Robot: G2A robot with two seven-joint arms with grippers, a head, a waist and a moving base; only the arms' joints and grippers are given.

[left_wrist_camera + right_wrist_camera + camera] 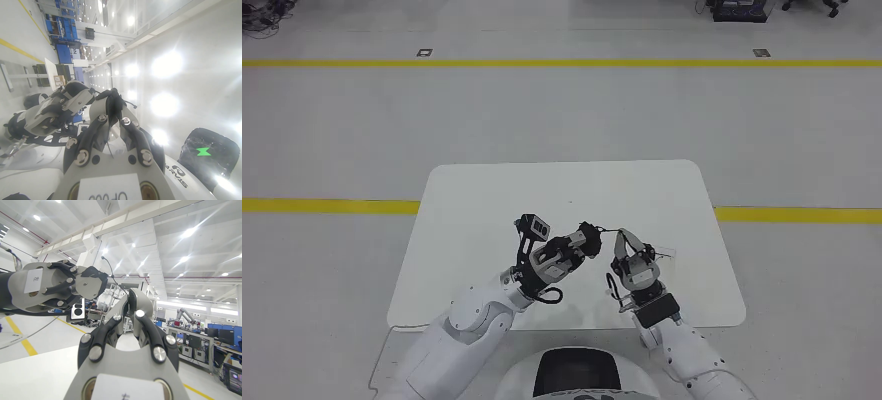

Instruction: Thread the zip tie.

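Both grippers are raised over the table (472, 200), right gripper (129, 298) at 3 o'clock of left gripper (113, 100), likely to pull strap through head. Zip tie (111, 268) spans between them, clear of the table. Both finger pairs are closed, each pinching the strap.

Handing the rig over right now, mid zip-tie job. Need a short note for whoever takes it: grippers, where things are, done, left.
Grippers: the left gripper and the right gripper both have their fingers shut on the zip tie. They are close together in the air above the table.
Things: the strap arcs between the two grippers, and the head is at the left fingertips.
Done: the tie is lifted and held by both.
Left: the strap already runs through the head, so pulling it through remains. I cannot tell where the tail end is.
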